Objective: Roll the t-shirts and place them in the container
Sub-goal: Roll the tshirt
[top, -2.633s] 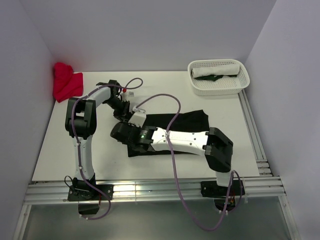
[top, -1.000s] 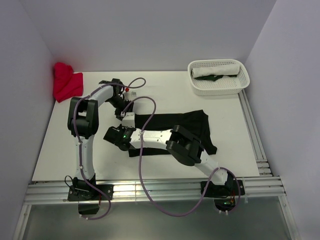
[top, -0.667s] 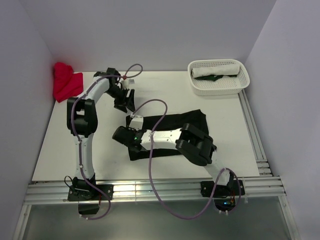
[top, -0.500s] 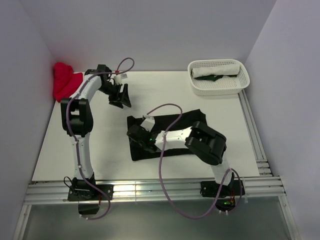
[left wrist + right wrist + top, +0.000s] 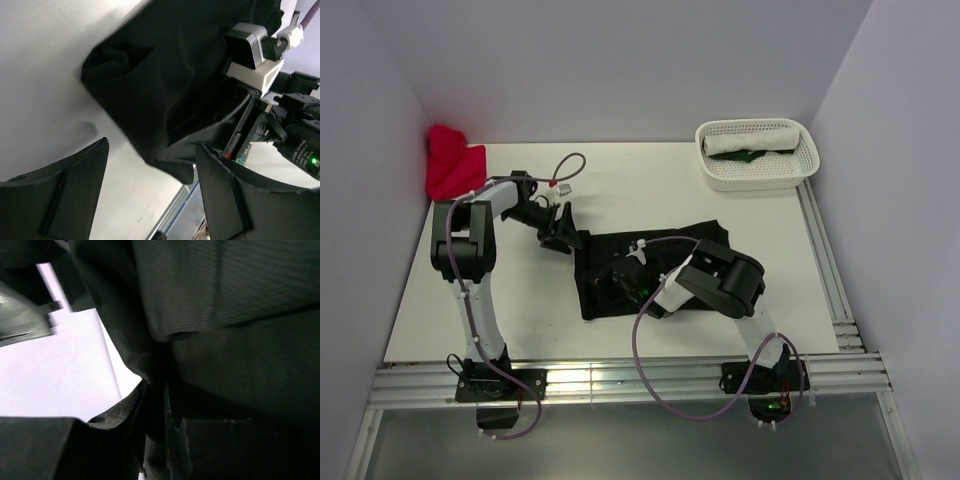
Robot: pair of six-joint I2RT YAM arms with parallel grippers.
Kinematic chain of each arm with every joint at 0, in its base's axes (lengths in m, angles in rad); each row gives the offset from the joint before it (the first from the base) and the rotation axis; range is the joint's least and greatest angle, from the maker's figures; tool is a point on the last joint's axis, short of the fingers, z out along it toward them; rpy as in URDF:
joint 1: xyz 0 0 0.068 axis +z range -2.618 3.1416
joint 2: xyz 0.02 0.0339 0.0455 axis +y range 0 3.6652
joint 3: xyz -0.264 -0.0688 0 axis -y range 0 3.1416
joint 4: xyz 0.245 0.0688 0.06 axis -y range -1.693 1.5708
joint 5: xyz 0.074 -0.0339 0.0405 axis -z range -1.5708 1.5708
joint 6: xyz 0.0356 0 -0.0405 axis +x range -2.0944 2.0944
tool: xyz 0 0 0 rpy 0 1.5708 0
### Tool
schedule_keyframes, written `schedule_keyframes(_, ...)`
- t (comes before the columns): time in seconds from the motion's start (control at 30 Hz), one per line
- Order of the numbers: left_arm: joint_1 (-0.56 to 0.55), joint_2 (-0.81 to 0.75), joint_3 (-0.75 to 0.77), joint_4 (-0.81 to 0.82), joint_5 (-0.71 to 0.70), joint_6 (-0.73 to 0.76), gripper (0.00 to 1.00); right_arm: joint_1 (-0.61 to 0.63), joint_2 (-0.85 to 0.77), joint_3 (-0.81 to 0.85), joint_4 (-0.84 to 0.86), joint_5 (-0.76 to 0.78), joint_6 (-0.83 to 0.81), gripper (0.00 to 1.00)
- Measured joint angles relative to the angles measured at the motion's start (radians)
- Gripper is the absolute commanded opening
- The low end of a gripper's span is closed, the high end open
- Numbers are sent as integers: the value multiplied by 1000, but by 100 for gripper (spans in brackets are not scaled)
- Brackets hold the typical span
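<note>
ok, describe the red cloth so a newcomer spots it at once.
On the white table, look to the far left corner by the wall. The red cloth is heaped there, the only red item; the black t-shirt lies spread mid-table.

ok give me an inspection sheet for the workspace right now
surface: white table, no marks seen
job's things: black t-shirt rumpled mid-table; red cloth bunched far left; white roll in the basket
clutter: white basket far right, something dark green in it too
grippers: left gripper open beside the shirt's far-left corner; right gripper shut on a fold of the black t-shirt
cables: purple cables loop off both arms, the right one drooping over the near rails
surroundings: pale walls on three sides
</note>
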Motion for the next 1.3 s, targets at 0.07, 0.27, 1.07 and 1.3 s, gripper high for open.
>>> schedule_keyframes(0.07, -8, 1, -34, 50, 3, -17, 71, 0, 14, -10, 43, -11, 25, 8)
schedule_keyframes(0.27, -40, 36, -55, 171, -25, -119, 32, -1, 18, -23, 64, -22, 45, 30)
schedule_keyframes(1.07, -139, 47, 15, 155, -215, -227, 7, 157, -185, 392, -1058, 323, -180, 52)
schedule_keyframes(1.3, -143, 47, 19, 150, -224, -225, 7, 205, -127, 583, -1311, 428, -192, 52)
